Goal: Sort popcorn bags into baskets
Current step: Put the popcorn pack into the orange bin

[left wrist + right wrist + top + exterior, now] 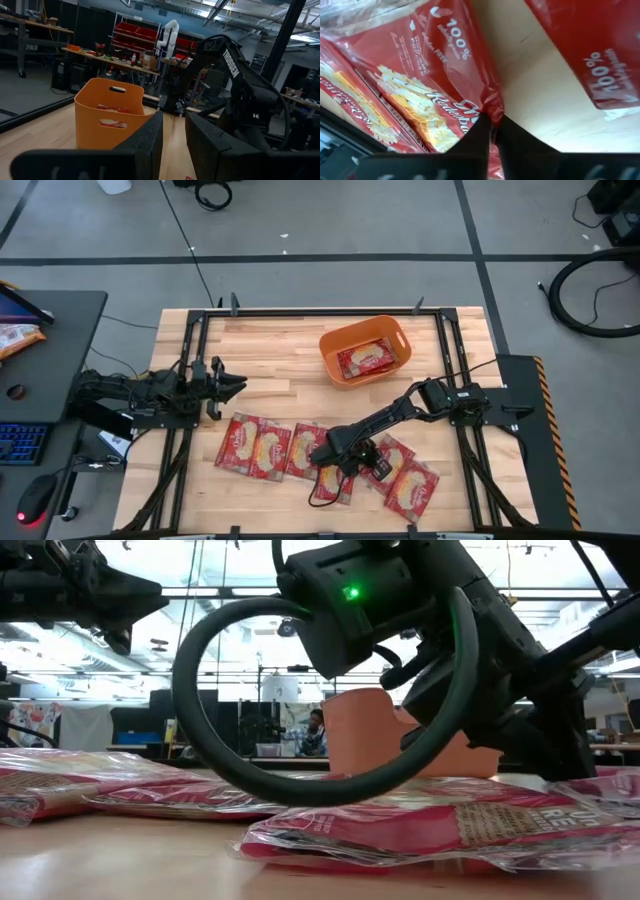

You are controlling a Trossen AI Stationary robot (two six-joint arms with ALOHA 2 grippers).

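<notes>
Right wrist view shows my right pincer clamped on the crimped edge of a flat red foil popcorn bag lying in the row on the wooden tabletop. My left pincer waits apart near the left edge, seemingly slightly parted. At least two bags lie in the orange plastic tub.

On my right arm I read "TROSSEN" in white capitals. The popcorn bag my right gripper pinches says "100%", with a partly covered white script name; a neighbouring bag also reads "100%"
</notes>
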